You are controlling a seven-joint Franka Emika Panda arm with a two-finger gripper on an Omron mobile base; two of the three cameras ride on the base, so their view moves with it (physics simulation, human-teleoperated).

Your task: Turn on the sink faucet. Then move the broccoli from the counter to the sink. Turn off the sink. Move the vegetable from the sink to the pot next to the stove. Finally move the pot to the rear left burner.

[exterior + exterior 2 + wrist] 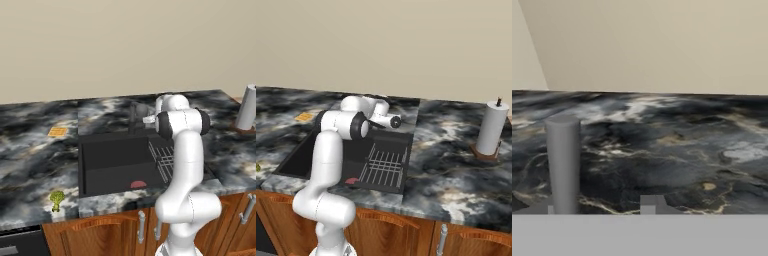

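The sink faucet (pixel 135 117) is a dark grey post at the back rim of the black sink (pixel 110 160). In the hand view the faucet post (pixel 563 165) stands upright, close in front, beside the left fingertip. My gripper (pixel 597 206) is open with nothing held, and its fingers are level with the post's lower part. From the left base the gripper (pixel 146 120) sits just right of the faucet. No water is visible. The broccoli (pixel 56 200) lies on the counter (pixel 30 160) near its front edge, left of the basin.
A grey wire rack (pixel 383 167) and a red drain disc (pixel 138 184) lie in the basin. An orange waffle-like square (pixel 57 131) rests on the counter at the back left. A paper towel roll (pixel 491 129) stands on the right. The beige wall rises behind the counter.
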